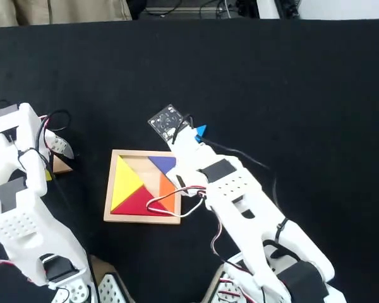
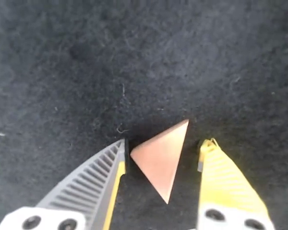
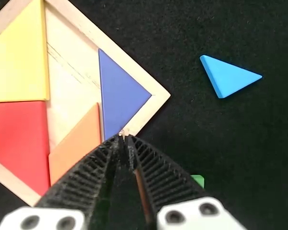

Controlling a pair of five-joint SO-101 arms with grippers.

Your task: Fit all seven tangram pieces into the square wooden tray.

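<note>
Left gripper is open, one finger on each side of the tan triangle. That piece lies flat on the black surface, just off the tray on the left arm's side. Looks like a pick-up, and I'm already down at the surface, so I'd just close slowly. The fingers would meet slanted edges, so the piece could twist or squirt out unless the wrist squares up to them. Right gripper is closed with nothing obvious in it, tips on the tray's rim by the dark blue triangle. Yellow, red and orange pieces sit in the tray too, with bare wood in the middle. A light blue triangle and a green bit lie outside that corner.
</note>
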